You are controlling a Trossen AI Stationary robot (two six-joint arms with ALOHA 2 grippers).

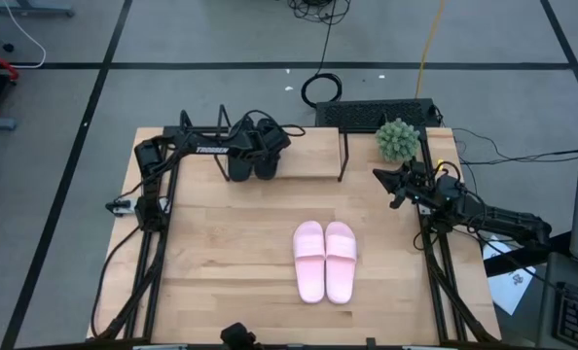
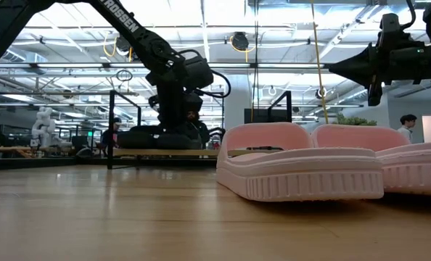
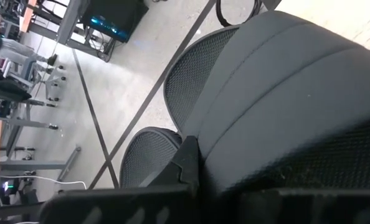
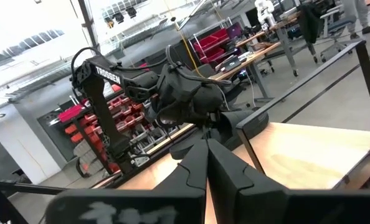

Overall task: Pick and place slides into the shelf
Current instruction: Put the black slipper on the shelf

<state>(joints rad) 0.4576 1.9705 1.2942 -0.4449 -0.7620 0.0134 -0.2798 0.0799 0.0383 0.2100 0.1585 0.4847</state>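
high: left gripper [image 1: 255,146] at matte black slide pair [image 1: 251,163] on light wooden wire-frame shelf [image 1: 313,165], far left; placing step | low: pale pink slide pair [image 2: 331,170] mid-table, long axis near-far, awaits pickup | left wrist: black strap [image 3: 284,93] fills view, fingers' state unclear | right wrist: right gripper [image 4: 207,163] together, idle right.

Left gripper [image 1: 253,154] sits at the back of the table [image 1: 211,262], over the shelf's [image 1: 313,154] left end, right on top of the black slides [image 1: 252,167] on the board. Pink slides [image 1: 325,259] lie side by side, touching, well in front of it and off toward the right arm. Right gripper [image 1: 396,185] hangs just off the shelf's right end, plant [image 1: 398,140] just behind it, pink slides forward and inboard of it.
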